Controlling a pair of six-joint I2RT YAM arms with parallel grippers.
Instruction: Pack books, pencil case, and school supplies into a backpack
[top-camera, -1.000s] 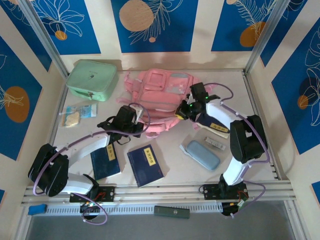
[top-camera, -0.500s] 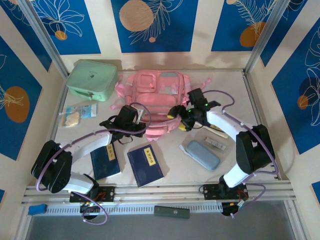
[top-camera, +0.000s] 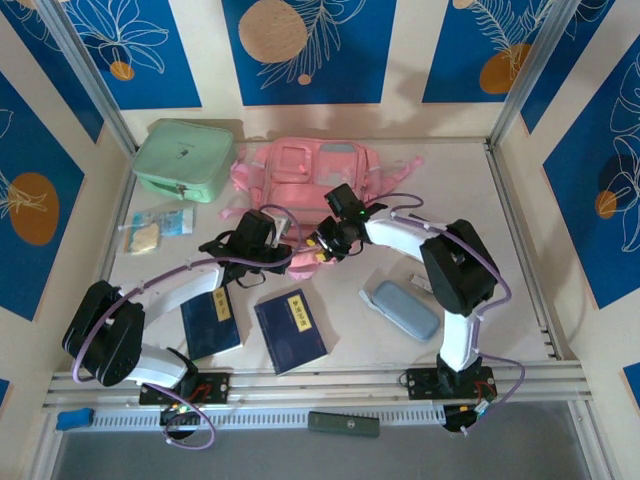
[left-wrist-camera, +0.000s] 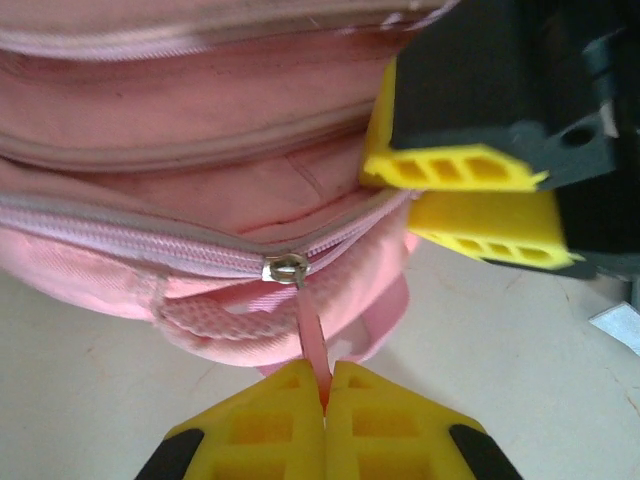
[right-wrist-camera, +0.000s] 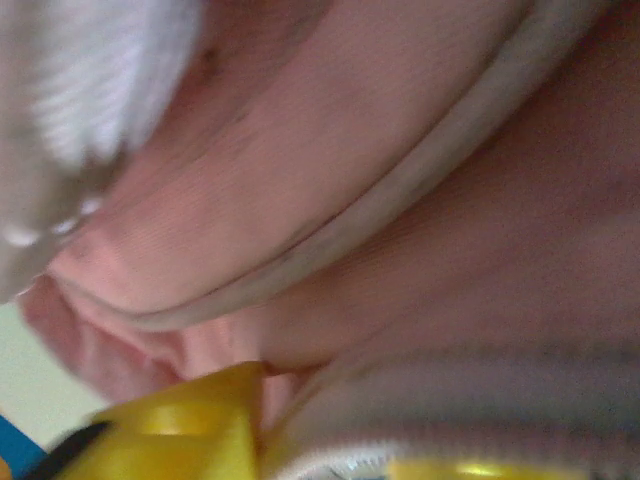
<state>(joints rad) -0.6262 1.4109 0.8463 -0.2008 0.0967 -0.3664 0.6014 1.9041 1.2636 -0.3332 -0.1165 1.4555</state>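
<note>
Pink fabric backpack (top-camera: 300, 165): far centre of table (top-camera: 520, 260). Soft, floppy, probably light; mouth likely collapses unless held apart. Best holds: pink ribbon zip pull (left-wrist-camera: 312, 335), stiffer zip-edged rim. Left gripper (left-wrist-camera: 325, 372) clenched on ribbon, near side. Right gripper (left-wrist-camera: 395, 192) just right of it, pinching rim. Dark navy-blue hardcover books (top-camera: 290, 330) and oblong grey-blue pencil case (top-camera: 405, 308) lie nearer.

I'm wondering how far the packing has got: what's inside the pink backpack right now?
Through the part-open zip of the backpack, just pink lining shows. Folds of fabric and the right gripper at the mouth hide anything deeper, so packed items can't be confirmed.
</note>
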